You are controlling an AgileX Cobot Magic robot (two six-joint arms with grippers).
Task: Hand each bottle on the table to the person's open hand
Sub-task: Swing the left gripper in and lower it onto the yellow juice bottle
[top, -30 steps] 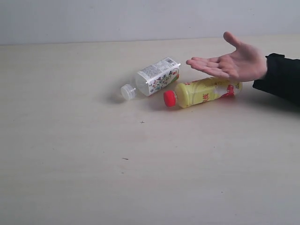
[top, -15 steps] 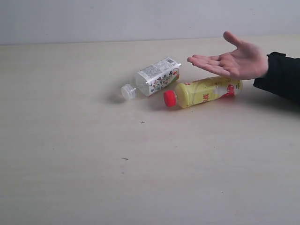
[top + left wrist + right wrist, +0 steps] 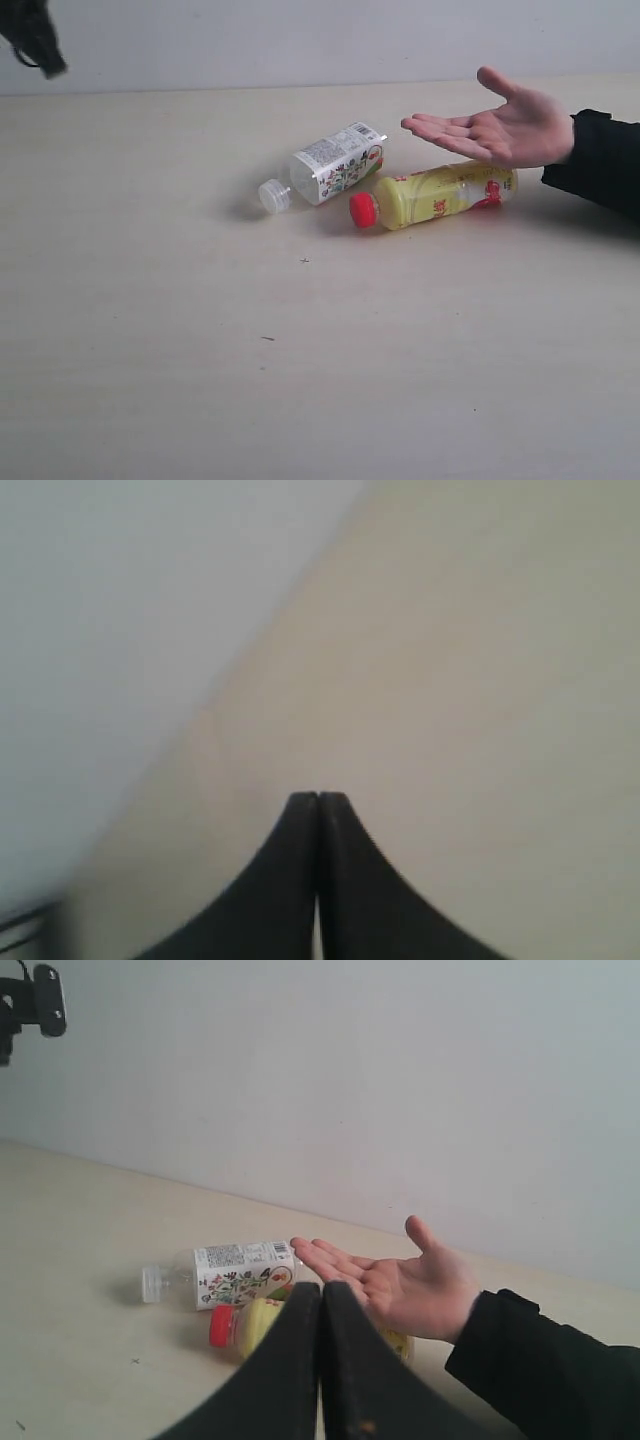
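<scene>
Two bottles lie on their sides on the bench [image 3: 200, 380]: the squarish bottle [image 3: 338, 163] with the white printed label, and just beside it the yellow bottle [image 3: 440, 194] with a red cap, its base end close under the person's open hand [image 3: 505, 130], which is held palm up above the bench. The left end effector [image 3: 318, 800] has its fingers pressed together on nothing, over bare bench near the wall [image 3: 120, 630], and the right end effector [image 3: 321, 1290] is likewise closed and empty, pointing toward both bottles and the hand. A dark blurred shape [image 3: 32, 35] in the upper corner of the exterior view is possibly part of the left arm.
</scene>
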